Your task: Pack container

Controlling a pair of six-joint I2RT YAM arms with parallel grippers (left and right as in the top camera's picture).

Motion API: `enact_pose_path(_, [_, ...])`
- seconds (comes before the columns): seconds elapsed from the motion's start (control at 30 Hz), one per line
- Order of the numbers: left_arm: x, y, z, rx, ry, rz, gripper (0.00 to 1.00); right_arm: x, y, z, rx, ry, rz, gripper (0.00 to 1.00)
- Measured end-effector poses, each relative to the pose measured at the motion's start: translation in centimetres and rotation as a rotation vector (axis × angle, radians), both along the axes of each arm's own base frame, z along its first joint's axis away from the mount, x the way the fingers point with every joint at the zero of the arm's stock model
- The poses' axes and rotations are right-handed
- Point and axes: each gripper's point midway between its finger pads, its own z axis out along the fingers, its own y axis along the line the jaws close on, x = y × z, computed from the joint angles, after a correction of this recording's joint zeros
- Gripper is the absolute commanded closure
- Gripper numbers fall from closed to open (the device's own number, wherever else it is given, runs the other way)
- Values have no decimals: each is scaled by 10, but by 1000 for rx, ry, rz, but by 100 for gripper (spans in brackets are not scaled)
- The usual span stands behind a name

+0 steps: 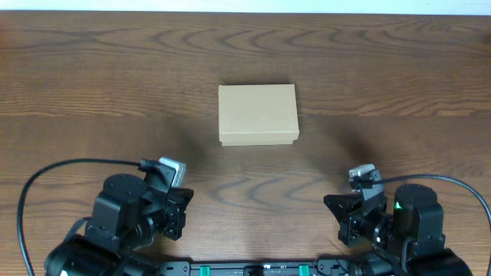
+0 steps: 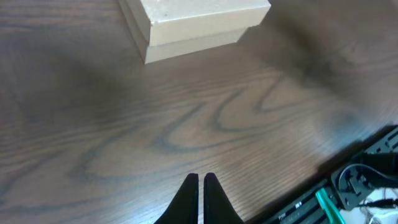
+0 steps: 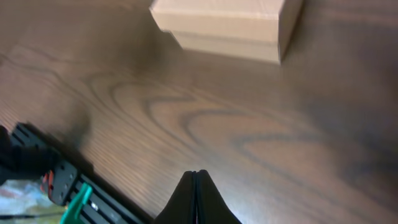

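Observation:
The container (image 1: 258, 114) is a plain brown cardboard box with its lid down, on the wooden table at the middle. It also shows at the top of the left wrist view (image 2: 196, 25) and of the right wrist view (image 3: 227, 25). My left gripper (image 1: 178, 201) sits near the front left, well short of the box; its fingers (image 2: 200, 180) are shut with nothing between them. My right gripper (image 1: 354, 215) sits near the front right, also apart from the box; its fingers (image 3: 194, 175) are shut and empty.
A black rail with green parts (image 1: 253, 268) runs along the table's front edge, and shows in the left wrist view (image 2: 348, 186) and the right wrist view (image 3: 56, 186). Black cables loop from both arms (image 1: 61, 169).

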Motion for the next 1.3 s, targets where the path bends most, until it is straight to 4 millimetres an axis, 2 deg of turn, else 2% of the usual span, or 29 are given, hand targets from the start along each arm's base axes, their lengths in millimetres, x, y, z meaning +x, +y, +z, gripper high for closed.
enact_pose_path(0.03, [1, 0, 2, -10, -13, 6, 5, 1, 2, 4, 15, -16, 1, 1])
enact_pose_path(0.17, [3, 0, 9, -38, -40, 24, 5, -1, 3, 5, 30, -10, -1, 1])
enact_pose_path(0.5, [-10, 7, -7, -5, 47, 41, 4, -2, 4, 5, 42, 1, -4, 1])
enact_pose_path(0.87, [-16, 11, -13, 16, 81, 45, 5, -2, 4, 5, 43, 1, -4, 1])
enact_pose_path(0.97, [-12, 21, -9, 20, 38, 98, 4, -2, 4, 5, 43, 1, -4, 1])
enact_pose_path(1.13, [13, 52, 10, -25, -189, 301, 5, -2, 4, 5, 44, 2, -3, 1])
enact_pose_path(1.3, [36, 85, -4, -34, -350, 494, 5, -3, 4, 5, 45, 5, -1, 1])
